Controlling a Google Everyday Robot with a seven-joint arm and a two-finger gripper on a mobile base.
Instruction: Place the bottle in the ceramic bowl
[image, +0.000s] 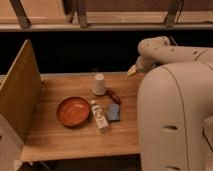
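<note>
The orange-red ceramic bowl (73, 111) sits on the wooden table (65, 142), left of centre. The pale cream bottle (99, 116) lies on its side just right of the bowl, almost touching the rim, with its white cap pointing to the back. The bowl holds nothing. My white arm (170, 100) fills the right side of the view, with its elbow (150, 50) at the upper right. The gripper is visible in this view; it is near the back edge of the table.
A white paper cup (99, 84) stands upside down behind the bottle. A small blue-grey square object (113, 112) lies right of the bottle, and a dark red item (114, 96) lies behind it. An upright wooden panel (20, 95) borders the table's left side.
</note>
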